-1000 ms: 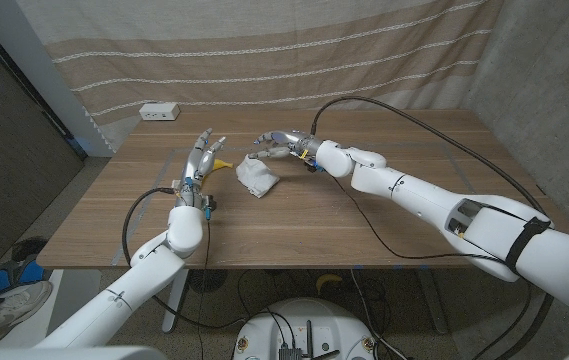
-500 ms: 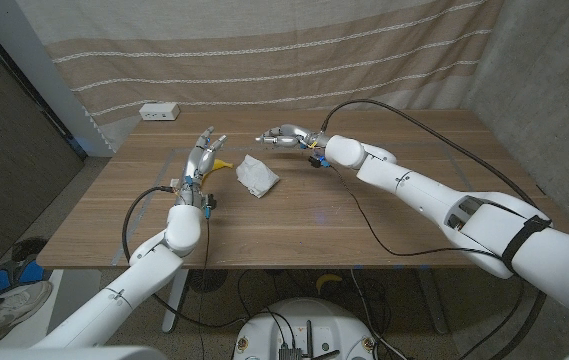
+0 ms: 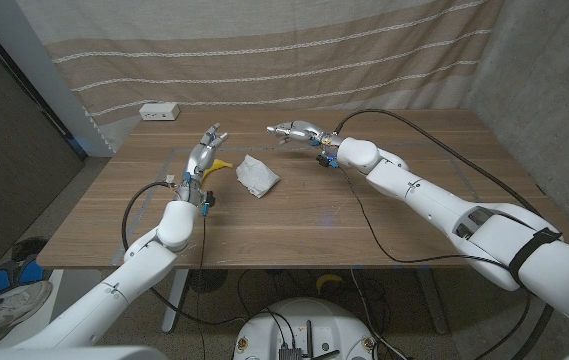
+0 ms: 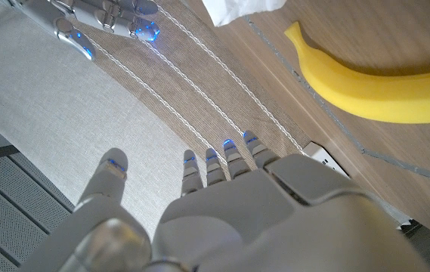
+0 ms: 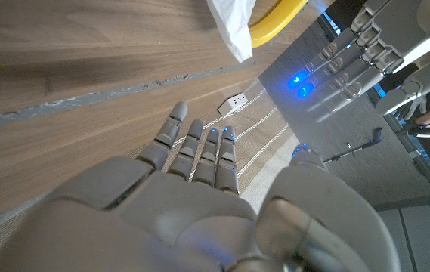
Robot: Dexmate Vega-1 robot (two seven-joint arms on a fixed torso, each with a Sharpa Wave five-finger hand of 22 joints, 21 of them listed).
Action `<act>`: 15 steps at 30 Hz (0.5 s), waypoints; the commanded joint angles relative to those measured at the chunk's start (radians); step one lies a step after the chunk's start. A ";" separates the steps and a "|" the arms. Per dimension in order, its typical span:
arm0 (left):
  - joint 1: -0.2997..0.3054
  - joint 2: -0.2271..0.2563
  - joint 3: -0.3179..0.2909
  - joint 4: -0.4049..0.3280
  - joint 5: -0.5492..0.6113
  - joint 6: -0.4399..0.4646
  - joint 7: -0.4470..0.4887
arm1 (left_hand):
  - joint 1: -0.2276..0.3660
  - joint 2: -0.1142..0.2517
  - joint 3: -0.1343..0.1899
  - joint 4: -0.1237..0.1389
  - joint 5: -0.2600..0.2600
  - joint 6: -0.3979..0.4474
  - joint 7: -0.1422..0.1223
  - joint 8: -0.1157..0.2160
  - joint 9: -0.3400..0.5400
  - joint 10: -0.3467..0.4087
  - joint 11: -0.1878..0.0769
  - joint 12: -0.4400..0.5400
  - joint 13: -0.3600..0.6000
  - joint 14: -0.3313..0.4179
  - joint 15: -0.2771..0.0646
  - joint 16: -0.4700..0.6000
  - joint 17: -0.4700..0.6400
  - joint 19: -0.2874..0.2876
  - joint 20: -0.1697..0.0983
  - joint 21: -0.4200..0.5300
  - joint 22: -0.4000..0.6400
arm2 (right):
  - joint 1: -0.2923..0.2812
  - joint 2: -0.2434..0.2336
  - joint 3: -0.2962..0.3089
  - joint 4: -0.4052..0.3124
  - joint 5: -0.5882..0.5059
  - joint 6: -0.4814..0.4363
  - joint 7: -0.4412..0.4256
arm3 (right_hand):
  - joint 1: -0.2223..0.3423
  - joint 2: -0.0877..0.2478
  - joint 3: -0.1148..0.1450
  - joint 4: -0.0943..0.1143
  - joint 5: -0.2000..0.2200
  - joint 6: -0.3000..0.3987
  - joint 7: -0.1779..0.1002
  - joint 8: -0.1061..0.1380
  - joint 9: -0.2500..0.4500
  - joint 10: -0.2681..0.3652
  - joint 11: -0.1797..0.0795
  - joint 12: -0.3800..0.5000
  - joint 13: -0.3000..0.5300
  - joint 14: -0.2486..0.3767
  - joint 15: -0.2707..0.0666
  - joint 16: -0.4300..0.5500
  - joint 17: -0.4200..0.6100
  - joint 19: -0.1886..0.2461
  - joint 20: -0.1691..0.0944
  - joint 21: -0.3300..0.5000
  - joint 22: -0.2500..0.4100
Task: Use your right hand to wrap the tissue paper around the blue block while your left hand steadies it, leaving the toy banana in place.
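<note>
The tissue paper (image 3: 257,177) lay as a crumpled white bundle on the wooden tabletop (image 3: 294,225), between the two hands and a little nearer than either. No blue showed through it, so the block was presumably already covered inside. The toy banana (image 3: 221,164) sat just to its left, close beside the left hand (image 3: 204,156), which stood with fingers spread and held nothing. The right hand (image 3: 294,132) hovered farther back and to the right of the bundle, fingers extended and apart, also empty.

The tissue looked light, thin and soft; it would likely crease, slip over a hard block and tear if pinched hard or dragged. A loose outer flap seemed the best place to take hold, with the left hand pressing the firm core. The banana looked smooth and easily nudged.
</note>
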 commanded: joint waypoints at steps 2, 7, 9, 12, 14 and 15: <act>-0.042 0.014 -0.003 0.071 -0.130 -0.092 -0.173 | -0.001 0.017 0.007 0.004 0.004 -0.002 -0.009 -0.002 0.003 -0.009 -0.002 -0.001 0.001 -0.012 -0.005 -0.002 0.001 0.008 0.001 0.006 0.002 | -0.102 -0.057 0.087 -0.113 0.103 0.006 -0.053 | 0.006 0.012 0.009 -0.005 -0.007 0.009 0.002 0.007 -0.001 0.001 0.004 0.000 0.000 -0.004 -0.005 -0.004 -0.001 -0.002 0.006 -0.002 0.002; -0.056 0.020 0.001 0.087 -0.166 -0.107 -0.230 | -0.002 0.019 0.008 0.005 0.004 -0.004 -0.012 -0.003 0.002 -0.011 -0.002 0.000 0.001 -0.012 -0.009 -0.001 0.001 0.014 -0.003 0.007 0.002 | -0.154 -0.081 0.122 -0.169 0.135 0.005 -0.088 | 0.006 0.014 0.012 -0.008 -0.011 0.013 0.004 0.008 -0.001 0.004 0.009 0.000 -0.002 -0.003 -0.003 -0.006 -0.004 -0.001 0.006 -0.003 0.001; -0.062 0.022 0.002 0.091 -0.183 -0.109 -0.253 | -0.003 0.020 0.008 0.005 0.004 -0.004 -0.013 -0.002 0.002 -0.010 -0.004 0.000 0.001 -0.012 -0.010 -0.001 0.001 0.015 -0.004 0.008 0.002 | -0.176 -0.090 0.137 -0.188 0.148 0.008 -0.103 | 0.006 0.014 0.012 -0.009 -0.012 0.015 0.004 0.008 -0.002 0.005 0.009 0.001 -0.003 -0.003 0.000 -0.006 -0.005 -0.001 0.006 -0.003 0.001; -0.067 0.027 0.004 0.092 -0.195 -0.109 -0.274 | -0.003 0.021 0.009 0.005 0.004 -0.004 -0.015 -0.003 0.002 -0.013 -0.004 0.000 0.001 -0.011 -0.012 0.000 0.001 0.016 -0.004 0.007 0.002 | -0.206 -0.101 0.157 -0.207 0.166 0.028 -0.121 | 0.005 0.015 0.013 -0.010 -0.013 0.015 0.006 0.008 -0.002 0.008 0.011 0.002 -0.004 -0.002 0.001 -0.007 -0.006 -0.001 0.006 -0.004 0.001; -0.068 0.029 0.005 0.092 -0.208 -0.108 -0.291 | -0.003 0.021 0.009 0.005 0.004 -0.005 -0.016 -0.003 0.002 -0.013 -0.003 0.000 0.001 -0.012 -0.012 0.000 0.001 0.017 -0.005 0.008 0.002 | -0.225 -0.109 0.170 -0.222 0.180 0.031 -0.128 | 0.005 0.016 0.014 -0.011 -0.014 0.016 0.006 0.008 -0.002 0.009 0.011 0.002 -0.005 -0.002 0.001 -0.007 -0.007 -0.001 0.005 -0.004 0.001; -0.068 0.031 0.005 0.088 -0.212 -0.104 -0.295 | -0.003 0.022 0.009 0.005 0.004 -0.005 -0.016 -0.003 0.002 -0.013 -0.002 0.000 0.001 -0.011 -0.013 0.000 0.001 0.019 -0.005 0.008 0.002 | -0.237 -0.113 0.176 -0.233 0.184 0.031 -0.137 | 0.005 0.016 0.014 -0.012 -0.014 0.016 0.006 0.007 -0.002 0.009 0.011 0.002 -0.005 -0.002 0.002 -0.008 -0.007 -0.001 0.006 -0.004 0.001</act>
